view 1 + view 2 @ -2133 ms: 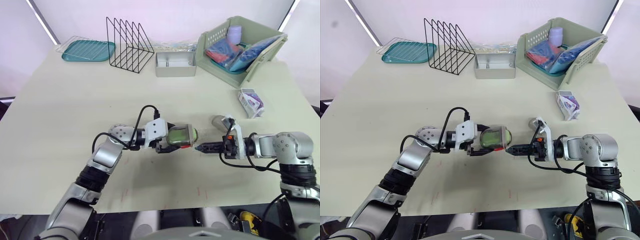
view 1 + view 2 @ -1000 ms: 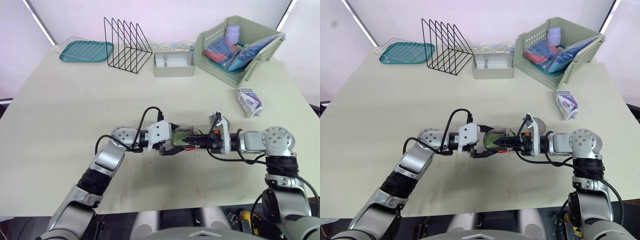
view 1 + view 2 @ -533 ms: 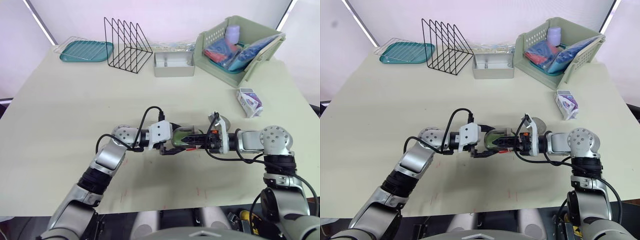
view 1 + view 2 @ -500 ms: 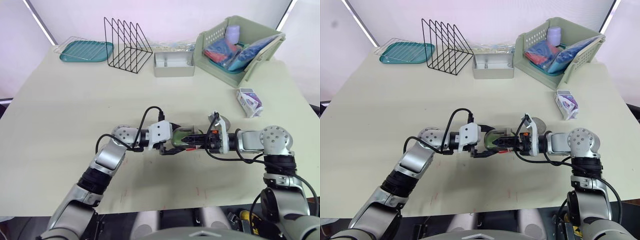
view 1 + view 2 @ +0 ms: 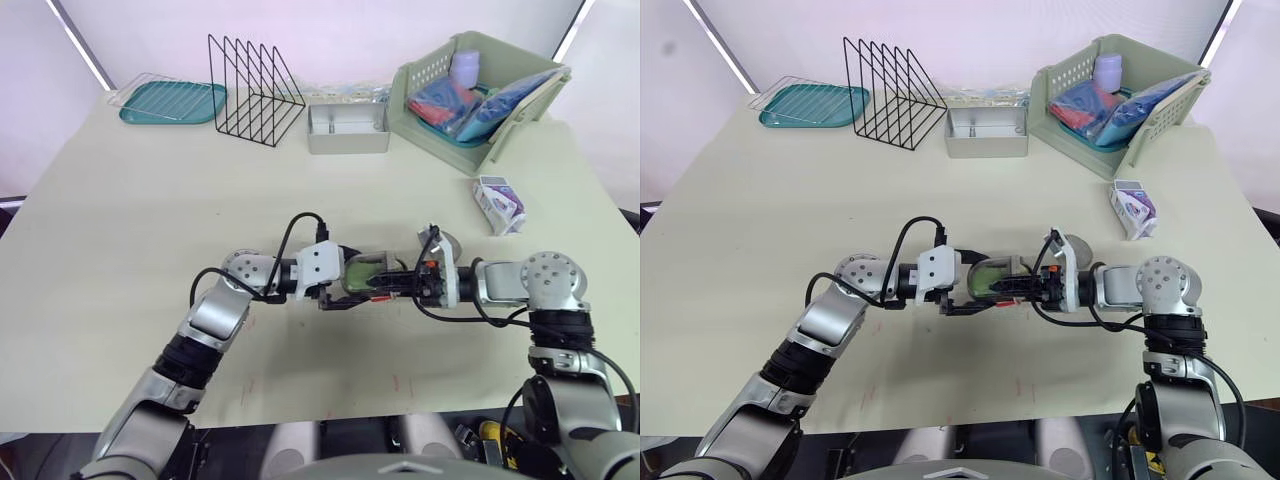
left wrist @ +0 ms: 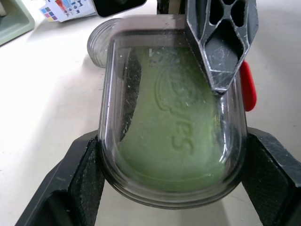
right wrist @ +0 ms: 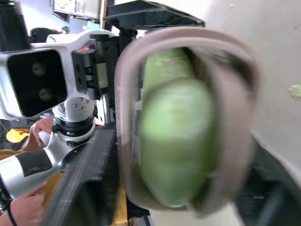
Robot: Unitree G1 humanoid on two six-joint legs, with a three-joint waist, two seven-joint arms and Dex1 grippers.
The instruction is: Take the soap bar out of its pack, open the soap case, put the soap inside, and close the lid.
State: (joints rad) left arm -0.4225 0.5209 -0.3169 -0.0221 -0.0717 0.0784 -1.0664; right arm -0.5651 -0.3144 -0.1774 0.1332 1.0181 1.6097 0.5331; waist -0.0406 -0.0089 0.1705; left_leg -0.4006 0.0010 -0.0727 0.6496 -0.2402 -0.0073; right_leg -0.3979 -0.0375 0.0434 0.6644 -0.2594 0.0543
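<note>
1. One soap case (image 6: 112, 141), clear-walled, is held just above the middle of the worktop (image 5: 120, 220). No lid covers it.
2. One soap (image 6: 174, 136), a green bar with raised lettering, sits inside the soap case.
3. The left hand (image 5: 352, 288), reaching in from 9 o'clock, is clamped on the case, one black finger pressed to each long side.
4. The right hand (image 5: 382, 284), reaching in from 3 o'clock, has its tip over the far end of the case. How far open it is cannot be told.
5. One greyish translucent piece (image 5: 444, 244) lies just beside the right hand, at 2 o'clock from the case.
6. One soap pack (image 5: 500, 204), a small white and purple carton, lies apart at 3 o'clock on the worktop.
7. The back row, from 11 to 1 o'clock, holds one of each:
   - a teal tray (image 5: 170, 102);
   - a black wire rack (image 5: 255, 90);
   - a grey metal box (image 5: 347, 130);
   - a tilted green basket (image 5: 520, 125), which holds coloured packets and one lilac container (image 5: 465, 66).
8. The worktop is pale cream and matte, with faint red marks near its front edge.
9. Behind the worktop stands a white wall (image 5: 350, 30), with a slanting dark-edged strip at each upper corner.
</note>
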